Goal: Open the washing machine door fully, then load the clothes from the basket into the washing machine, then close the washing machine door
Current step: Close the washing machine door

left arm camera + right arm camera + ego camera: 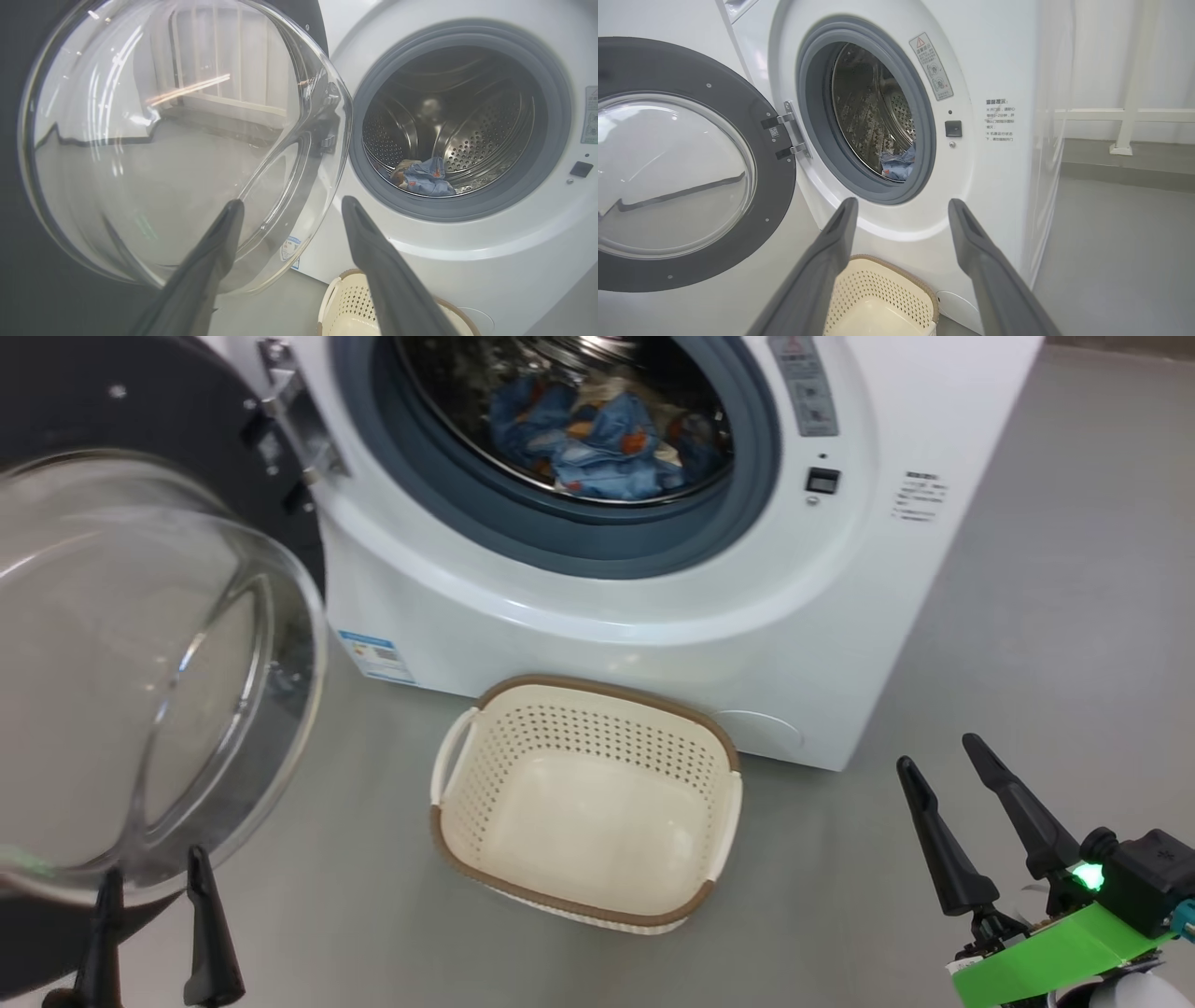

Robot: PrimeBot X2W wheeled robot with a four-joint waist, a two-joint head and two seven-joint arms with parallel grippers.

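The white washing machine point(653, 635) stands with its round door point(140, 663) swung wide to the left, the clear glass bowl bulging toward me. Blue clothes point(597, 439) with orange prints lie inside the steel drum, also seen as clothes point(425, 179) in the left wrist view and clothes point(899, 164) in the right wrist view. The cream basket point(588, 803) sits on the floor before the machine with nothing in it. My left gripper point(154, 887) is open just below the door's glass point(163, 154). My right gripper point(943, 751) is open at the lower right, apart from everything.
Grey floor point(1055, 644) runs to the right of the machine. A white rail point(1125, 116) stands along the wall behind. The open door point(677, 172) takes up the space left of the basket point(878, 298).
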